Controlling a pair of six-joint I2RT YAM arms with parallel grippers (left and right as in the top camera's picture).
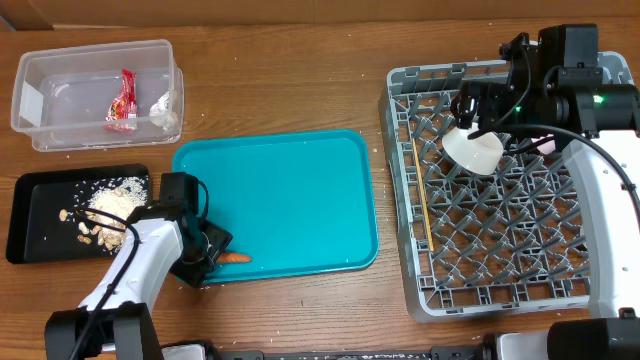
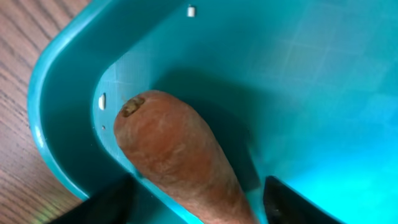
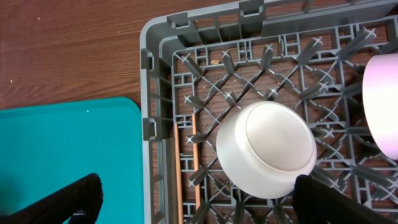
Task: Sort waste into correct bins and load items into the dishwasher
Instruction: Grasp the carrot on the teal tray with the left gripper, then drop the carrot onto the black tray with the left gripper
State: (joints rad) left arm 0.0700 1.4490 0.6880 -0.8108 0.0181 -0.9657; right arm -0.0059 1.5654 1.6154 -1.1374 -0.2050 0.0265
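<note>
A small orange carrot (image 1: 236, 257) (image 2: 174, 155) lies in the front-left corner of the teal serving tray (image 1: 290, 190). My left gripper (image 1: 208, 252) (image 2: 199, 208) straddles it, open, with a strip of teal showing on each side of the carrot. In the grey dish rack (image 1: 500, 290) (image 3: 149, 62), a white bowl (image 1: 473, 148) (image 3: 267, 146) rests upside down on the pegs. My right gripper (image 1: 478, 112) (image 3: 202, 202) hangs above it, open wide and holding nothing. Two chopsticks (image 1: 420, 195) (image 3: 180, 168) lie along the rack's left wall.
The clear tub (image 1: 40, 100) at the back left holds a red wrapper (image 1: 123, 100) and white tissue (image 1: 165, 108). The black tray (image 1: 30, 220) beside my left arm holds food scraps (image 1: 110, 205). A pale pink plate (image 3: 382, 106) stands in the rack.
</note>
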